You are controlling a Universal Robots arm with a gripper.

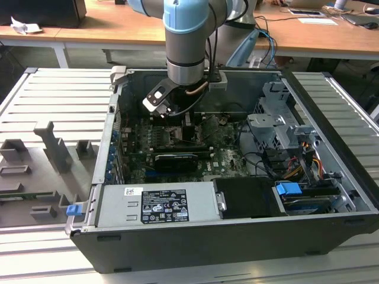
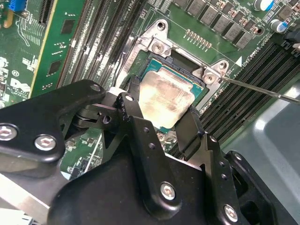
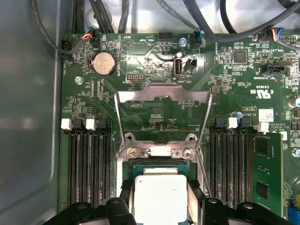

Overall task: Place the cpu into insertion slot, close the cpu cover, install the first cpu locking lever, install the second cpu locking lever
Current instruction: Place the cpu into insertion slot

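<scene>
cpu (image 2: 164, 101): pale silver square chip, scuffed face, over the insertion slot (image 2: 174, 63); seated or not, cannot tell
gripper (image 2: 161, 105): black fingers (image 2: 190, 129) wide apart, astride two opposite cpu edges
cpu cover (image 3: 161, 96): thin silver frame, cut-out centre, standing open on its hinge
locking lever (image 2: 253, 88): thin wire rod slanting off the socket corner, in the second wrist view
first wrist view: round coin cell (image 3: 105, 63), long black memory slots (image 3: 86, 164)
exterior view: arm (image 1: 186, 47) reaching down into open computer case (image 1: 237, 236)

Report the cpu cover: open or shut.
Open: in the first wrist view the cpu cover lies flipped back from the insertion slot, leaving the cpu bare.
</scene>
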